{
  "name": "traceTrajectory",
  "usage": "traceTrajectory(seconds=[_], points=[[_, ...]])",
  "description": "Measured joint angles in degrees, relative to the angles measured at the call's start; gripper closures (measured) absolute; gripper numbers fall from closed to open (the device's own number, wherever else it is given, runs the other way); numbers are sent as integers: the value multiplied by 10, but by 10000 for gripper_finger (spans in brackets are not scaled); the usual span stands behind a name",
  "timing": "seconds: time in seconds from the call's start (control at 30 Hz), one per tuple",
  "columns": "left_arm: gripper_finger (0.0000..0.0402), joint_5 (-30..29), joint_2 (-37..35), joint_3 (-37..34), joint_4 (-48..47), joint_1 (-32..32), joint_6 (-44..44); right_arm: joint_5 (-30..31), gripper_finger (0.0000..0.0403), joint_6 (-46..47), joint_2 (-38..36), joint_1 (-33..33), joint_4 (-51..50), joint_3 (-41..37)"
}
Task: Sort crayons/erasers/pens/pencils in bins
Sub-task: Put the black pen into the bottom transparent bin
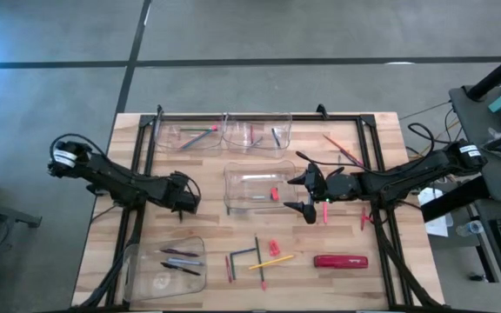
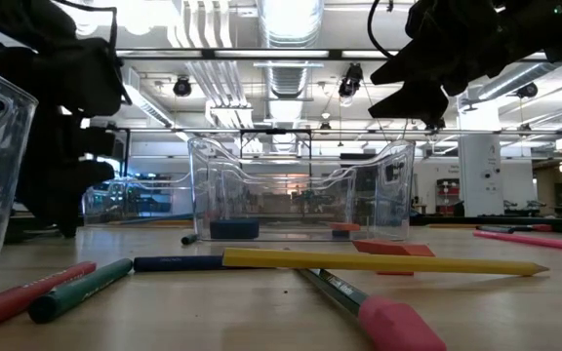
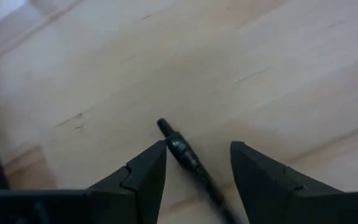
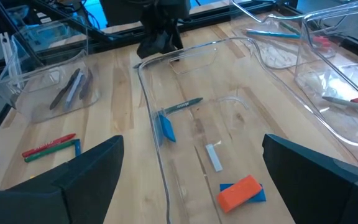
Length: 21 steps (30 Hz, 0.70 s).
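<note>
My left gripper (image 1: 187,198) is low over the table's left middle, open. In the left wrist view (image 3: 197,149) its fingers stand on either side of a dark pen (image 3: 180,148) lying on the wood; I see no touch. My right gripper (image 1: 303,194) hangs open and empty over the right end of the middle clear bin (image 1: 233,174). Its wrist view (image 4: 191,149) looks down into that bin (image 4: 148,124), where an orange eraser (image 4: 240,191) lies on the floor. Loose sticks (image 1: 243,261), a yellow pencil (image 1: 272,259) and a red eraser (image 1: 274,247) lie near the front edge.
Two clear bins (image 1: 181,136) (image 1: 257,130) stand at the far edge with sticks inside. A near-left bin (image 1: 165,261) holds dark pens. A large red oblong object (image 1: 340,260) lies near front right. Thin sticks (image 1: 342,149) lie far right. A black frame (image 1: 259,116) rims the table.
</note>
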Motion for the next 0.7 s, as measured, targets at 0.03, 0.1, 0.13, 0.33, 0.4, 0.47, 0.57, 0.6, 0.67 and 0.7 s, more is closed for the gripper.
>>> traceTrajectory(seconds=[0.03,0.1,0.13,0.33,0.4,0.47,0.57,0.6,0.67,0.7], points=[[236,0,0,-5,10,3,0,0,33,0,0,0,0,0],[236,1,-2,-17,27,10,1,0,33,0,0,0,0,0],[236,5,-3,-25,34,13,1,0,33,0,0,0,0,0],[246,14,-7,-54,63,18,-3,0,33,0,0,0,0,0],[261,13,-7,-58,69,19,-3,0,33,0,0,0,0,0],[279,11,-7,-60,73,19,-3,0,33,0,0,0,0,0],[305,5,-7,-61,74,19,-3,0,33,0,0,0,0,0],[313,3,-7,-62,75,20,-3,0,33,0,0,0,0,0],[330,-3,-7,-62,77,20,-3,0,33,0,0,0,0,0],[338,-5,-7,-62,78,20,-3,0,33,0,0,0,0,0]])
